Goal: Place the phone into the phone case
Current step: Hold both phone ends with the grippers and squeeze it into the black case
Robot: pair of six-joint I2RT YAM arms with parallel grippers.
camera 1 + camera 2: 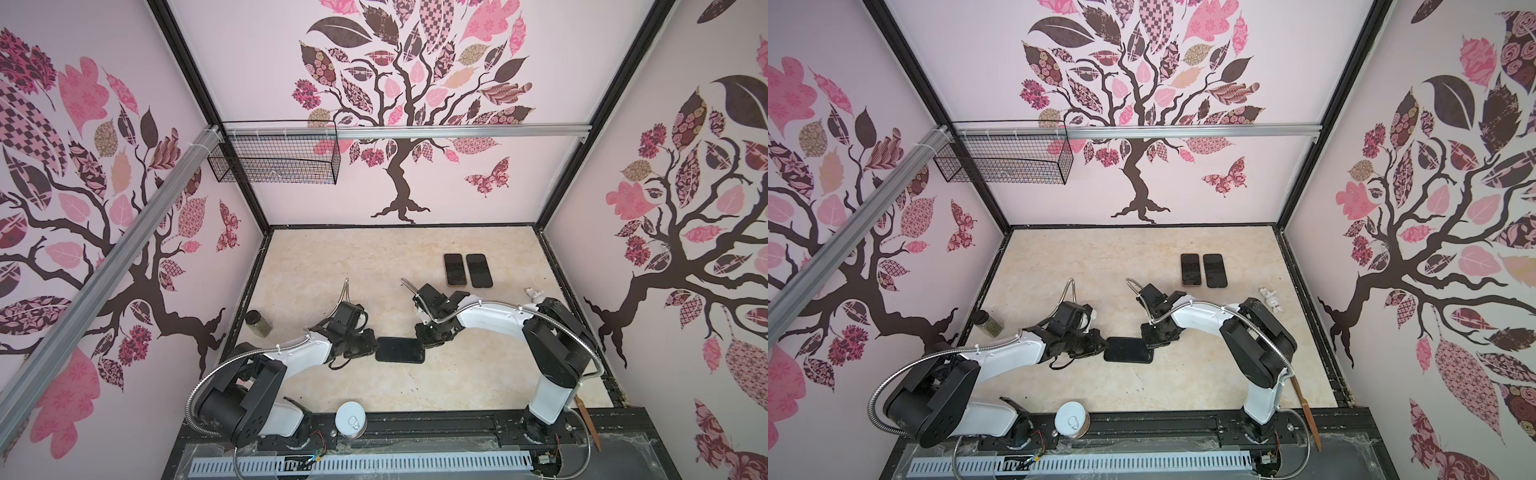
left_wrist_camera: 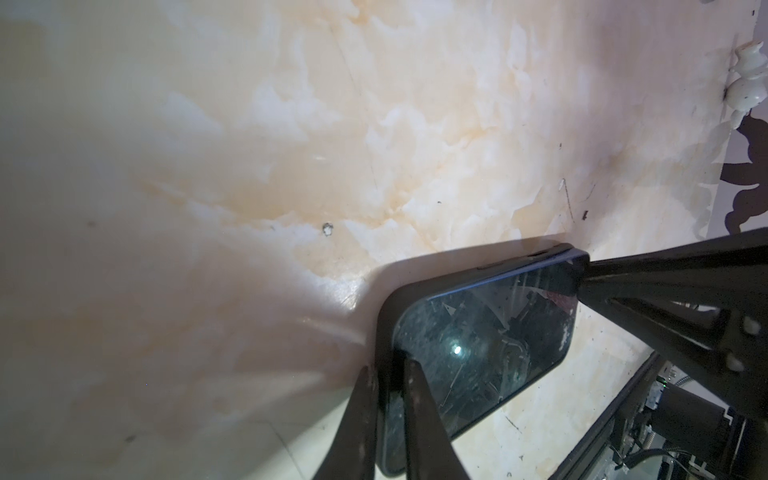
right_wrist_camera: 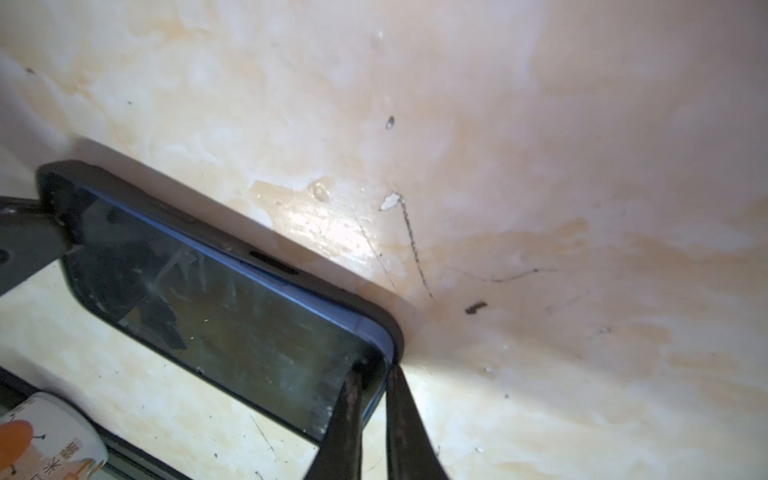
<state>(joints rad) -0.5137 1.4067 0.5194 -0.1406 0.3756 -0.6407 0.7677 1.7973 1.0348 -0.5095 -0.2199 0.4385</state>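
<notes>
Clearly, the two arms work on one thing from its two ends. The phone (image 1: 401,351) lies flat with the screen up inside the black phone case (image 2: 384,324), in the middle of the table (image 1: 332,266), and its long side runs from left to right in both top views. The left gripper (image 2: 388,370) is closed over the left short end, with one finger outside the case wall and the other on the glass. I judge that it clamps this end down and stops the case from sliding. The right gripper (image 3: 376,374) is almost fully closed over the opposite short end in the same way, one finger on the screen and one outside the rim. In the right wrist view the blue edge of the phone shows above the case rim along one long side and at the corner near this gripper. So the phone seems not fully seated there, and the pinch is probably meant to press that corner in. The task looks nearly done. One risk is that the pinch lifts this end instead of seating it. A second phone (image 1: 454,270) and a third phone (image 1: 479,271) lie side by side toward the back right, well apart from the work.
</notes>
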